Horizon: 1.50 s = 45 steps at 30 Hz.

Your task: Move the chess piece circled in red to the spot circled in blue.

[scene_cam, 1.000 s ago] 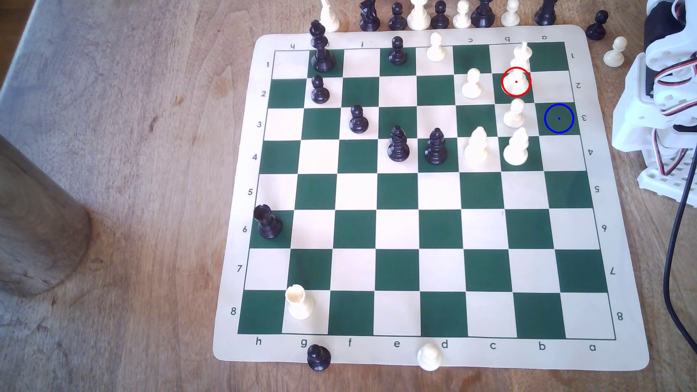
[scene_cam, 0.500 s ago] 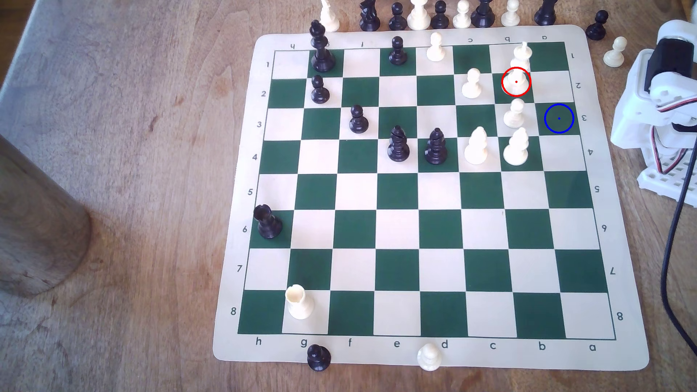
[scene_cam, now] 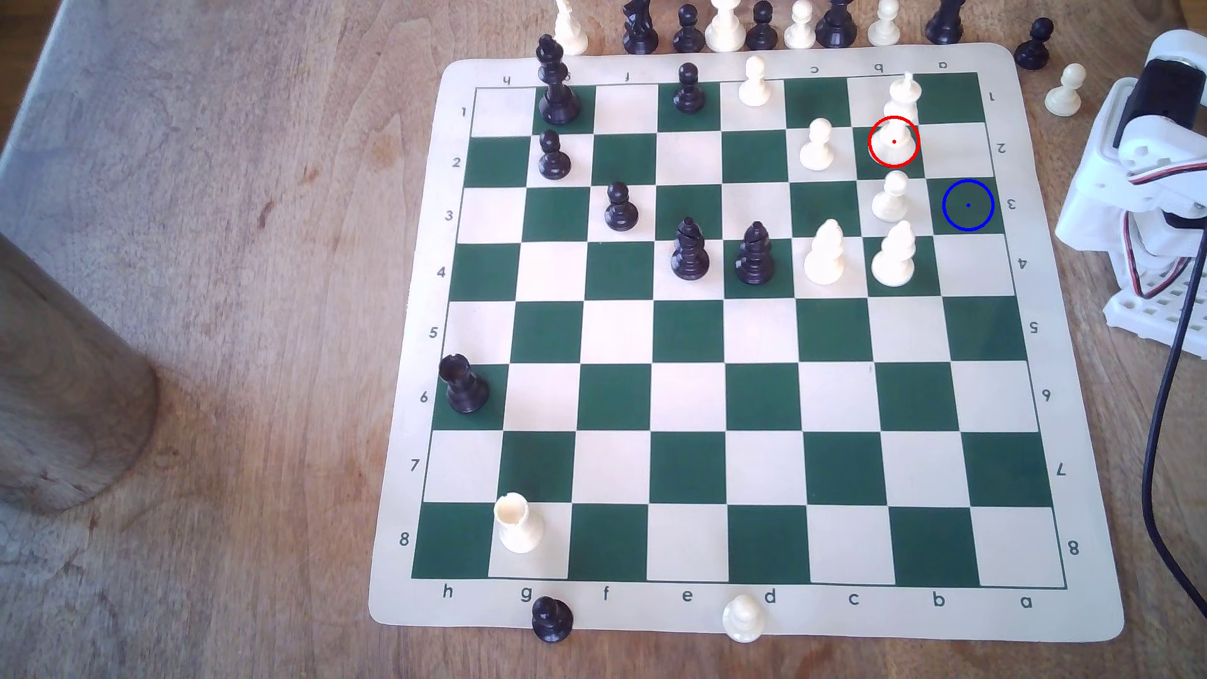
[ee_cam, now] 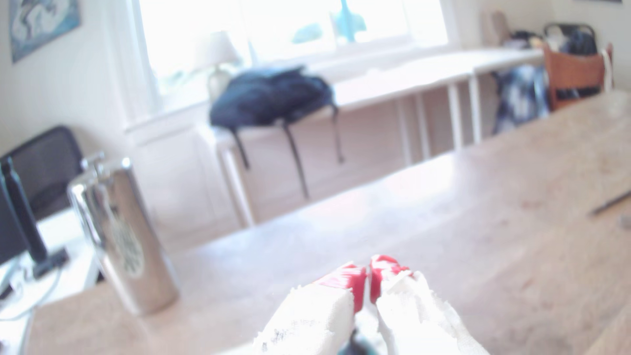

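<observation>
Moving, arm at exterior view's right; hand (ee_cam: 368, 283) pressed together, empty. Risk: reaching the king (scene_cam: 896, 124) topples the crowding pawn (scene_cam: 889, 196) before the blue spot (scene_cam: 968, 205).

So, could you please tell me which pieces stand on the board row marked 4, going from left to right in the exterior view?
Black bishop → second black bishop → white bishop → second white bishop.

Wrist view blurred; arm (scene_cam: 1136, 170) cut off at exterior view's right edge, top-row pieces (scene_cam: 725, 23) cropped.
</observation>
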Tool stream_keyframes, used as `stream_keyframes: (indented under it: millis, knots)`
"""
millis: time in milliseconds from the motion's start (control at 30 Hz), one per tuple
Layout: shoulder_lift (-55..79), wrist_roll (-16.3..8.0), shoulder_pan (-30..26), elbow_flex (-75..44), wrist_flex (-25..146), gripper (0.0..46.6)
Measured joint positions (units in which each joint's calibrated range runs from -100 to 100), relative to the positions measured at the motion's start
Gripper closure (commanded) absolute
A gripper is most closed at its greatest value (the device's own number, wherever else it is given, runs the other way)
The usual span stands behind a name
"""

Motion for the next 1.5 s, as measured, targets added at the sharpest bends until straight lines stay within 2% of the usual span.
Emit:
stream_keyframes:
  millis: [167,267,367,400,433,700,867,1100,1167,1367,1500]
  knots:
    - [-0.2,0.2,1.6,-1.8,12.6,42.2]
    - [-0.3,1.8,4.0,-1.9,21.6,40.3]
    - [2.3,1.8,4.8,-3.2,27.0,31.5]
    - [4.2,1.7,4.8,-4.1,29.0,26.1]
    - [7.4,0.9,5.5,-5.2,30.8,25.0]
    - [18.3,-2.5,6.1,-6.7,32.4,26.0]
    - [26.6,-3.3,6.8,-9.3,32.4,27.3]
    - [42.0,-2.3,9.8,-14.8,32.4,28.5]
    - [48.2,-2.1,9.8,-15.2,32.4,26.3]
    - [53.6,-2.1,11.1,-15.2,28.4,26.1]
    - [56.6,-2.1,11.3,-13.7,24.5,23.9]
